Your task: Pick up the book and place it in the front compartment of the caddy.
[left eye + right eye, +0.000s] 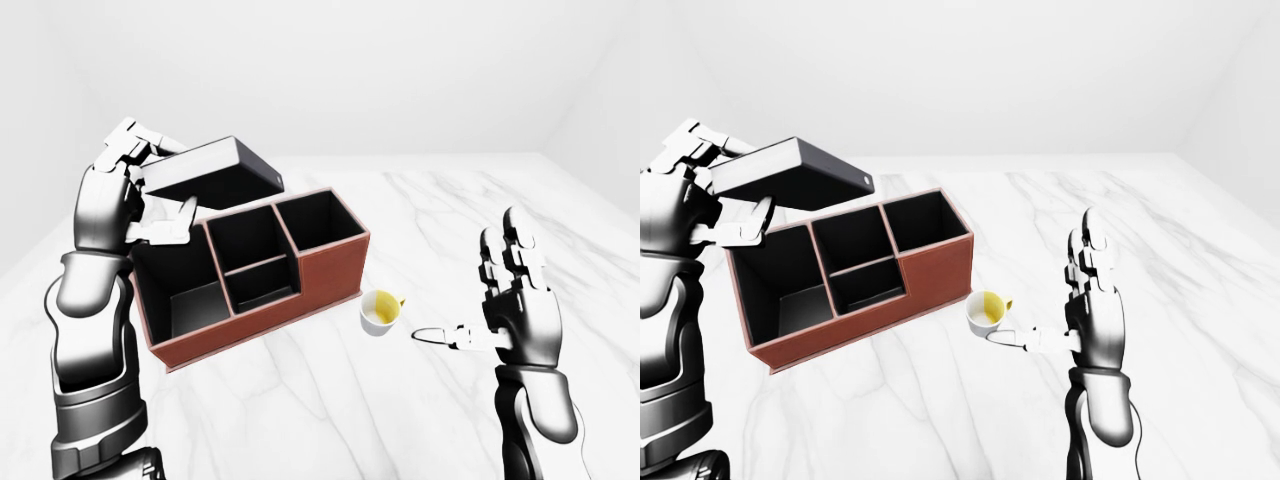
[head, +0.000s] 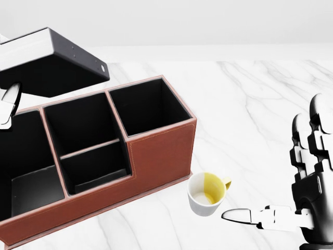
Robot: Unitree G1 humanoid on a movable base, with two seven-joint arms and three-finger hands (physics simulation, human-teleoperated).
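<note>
My left hand [image 1: 145, 190] is shut on a dark grey book [image 1: 210, 172] and holds it tilted in the air above the left end of the caddy. The book also shows at the top left of the head view [image 2: 49, 61]. The caddy [image 1: 330, 270] is a red-brown box with black compartments: a large one at the left, two small ones in the middle, one at the right. My right hand [image 1: 505, 300] is open and empty, raised over the table at the right, thumb pointing left.
A small white cup [image 1: 381, 312] with a yellow inside stands on the white marble table [image 1: 450, 220] just right of the caddy, between it and my right thumb [image 2: 244, 215].
</note>
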